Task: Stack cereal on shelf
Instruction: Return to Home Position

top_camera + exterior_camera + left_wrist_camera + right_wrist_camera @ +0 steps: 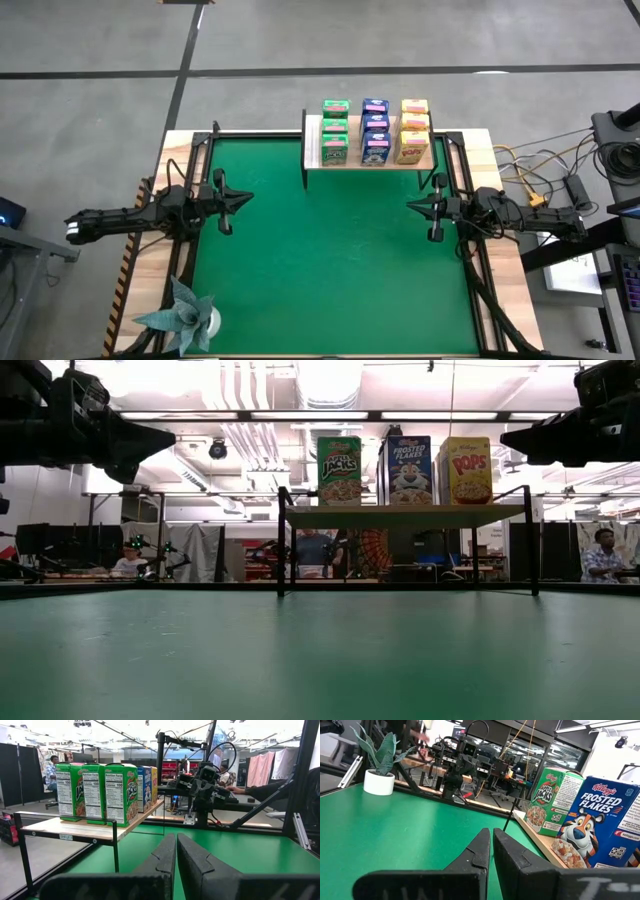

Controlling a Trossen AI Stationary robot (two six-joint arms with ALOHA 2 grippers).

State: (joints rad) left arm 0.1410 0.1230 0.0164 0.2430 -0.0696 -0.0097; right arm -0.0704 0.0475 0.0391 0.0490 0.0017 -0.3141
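Fingers [161,860] of the left gripper [176,839] lie almost together, with only a thin slit between them, and hold nothing. The fingers [512,856] of the right gripper [490,834] are equally narrow and empty. Both grippers hover above the green mat [330,270], well apart, their fingertips pointing at each other across it.

The shelf [410,517] stands off to one side of the line joining the two sets of fingertips, nearer the right set. It carries nine cereal boxes in three rows of three.

The green boxes [335,131], the row nearest the left fingers, read "Apple Jacks". Their side panels show "Nutrition Facts" and "Calories 100". The blue boxes [375,131], in the middle row, read "Kellogg's Frosted Flakes" above a tiger. The yellow boxes [413,131], nearest the right fingers, read "Pops". A small label on the shelf's edge reads "SHELF".

Every box stands upright, long axis vertical. The printed fronts face out over the mat and the narrow sides face the grippers. Each row runs from the shelf's front edge to its back, with the boxes touching or nearly so.

A teal paper plant [185,315] in a white pot sits to one side of the left fingers, at a corner of the mat. People [600,555] sit in the room beyond the table.
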